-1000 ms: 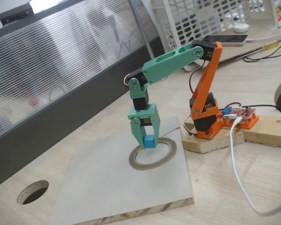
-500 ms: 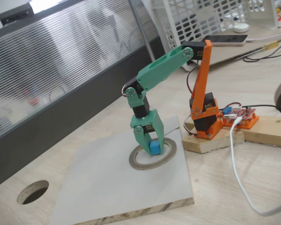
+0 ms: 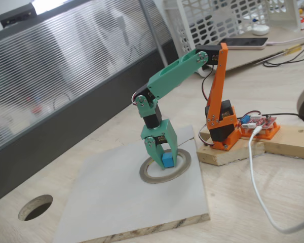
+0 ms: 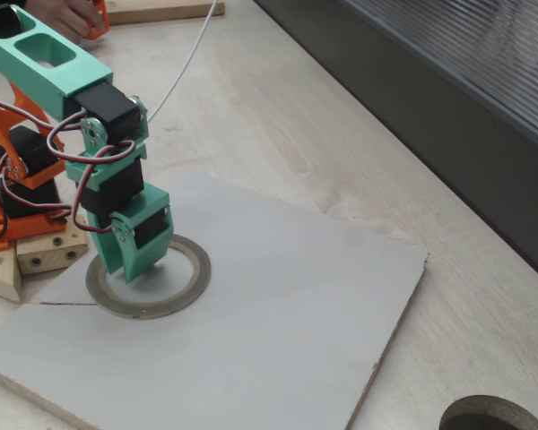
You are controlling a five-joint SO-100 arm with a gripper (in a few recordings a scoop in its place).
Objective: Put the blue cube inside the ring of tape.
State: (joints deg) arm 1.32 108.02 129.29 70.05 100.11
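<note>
The blue cube (image 3: 167, 161) is a small sky-blue block held between the jaws of my green gripper (image 3: 162, 162), which is shut on it. The gripper points down into the ring of tape (image 3: 148, 175), a flat grey-tan hoop lying on a grey board (image 3: 126, 202). The cube hangs low inside the hoop, at or just above the board; I cannot tell if it touches. In the other fixed view the gripper (image 4: 135, 272) stands over the ring of tape (image 4: 194, 267) and the gripper body hides the cube.
The orange arm base (image 3: 222, 132) sits on a wooden block (image 3: 228, 154) right of the board. A white cable (image 3: 257, 187) runs across the table at the right. A dark round hole (image 3: 35, 207) is cut in the table at the lower left.
Over the last second the gripper came down and shifted slightly right with the cube, from above the ring's far rim to low inside it. It has barely moved in the last half second.
</note>
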